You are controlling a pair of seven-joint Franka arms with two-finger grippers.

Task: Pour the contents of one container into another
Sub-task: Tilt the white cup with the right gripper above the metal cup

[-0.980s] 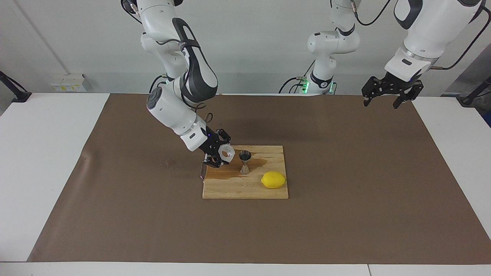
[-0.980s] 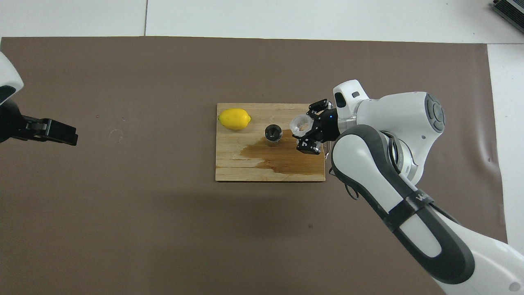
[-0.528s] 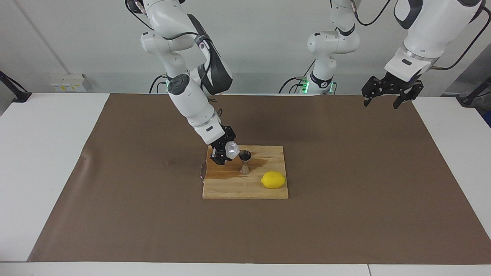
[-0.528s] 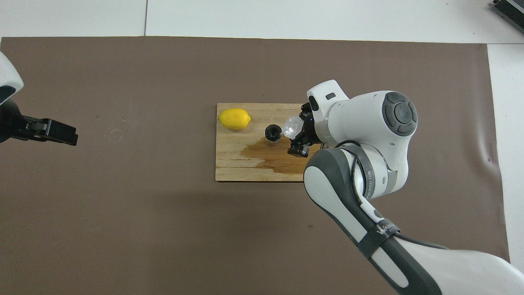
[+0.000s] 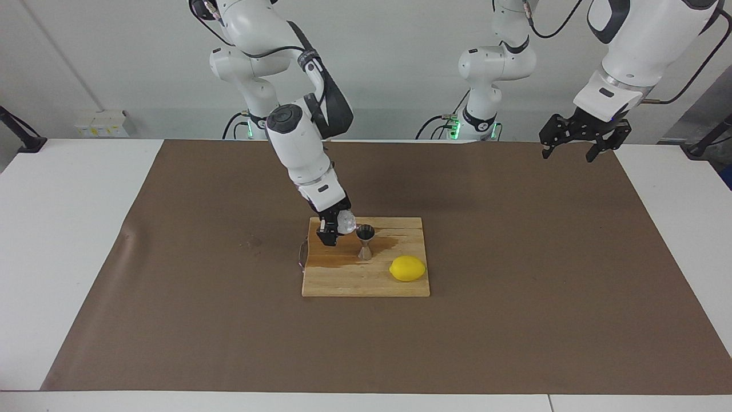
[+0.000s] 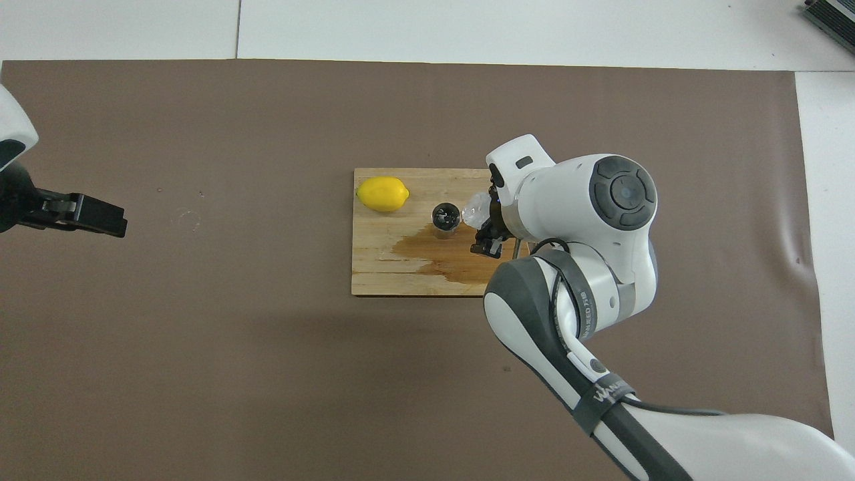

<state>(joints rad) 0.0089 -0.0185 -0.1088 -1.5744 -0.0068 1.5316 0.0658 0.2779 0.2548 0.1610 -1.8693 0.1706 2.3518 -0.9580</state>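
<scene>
My right gripper [image 5: 335, 226] [image 6: 485, 224] is shut on the tiny whitish crinkly cup [image 5: 345, 222] [image 6: 472, 212]. It holds the cup tipped on its side, its mouth at the rim of the steel jigger [image 5: 365, 241] [image 6: 445, 218]. The jigger stands upright on the wooden board [image 5: 366, 277] [image 6: 381, 267], near the middle of the board. My left gripper [image 5: 573, 150] [image 6: 83, 215] waits up in the air over the brown mat at the left arm's end of the table.
A yellow lemon [image 5: 408, 268] [image 6: 382, 194] lies on the board beside the jigger, toward the left arm's end. A dark wet stain [image 6: 454, 257] covers the part of the board around the jigger. The brown mat [image 5: 514, 320] covers the table.
My right arm has swung upright and turned its wrist. The cup has moved in to the jigger's rim and tipped further over. The left arm has not moved.
</scene>
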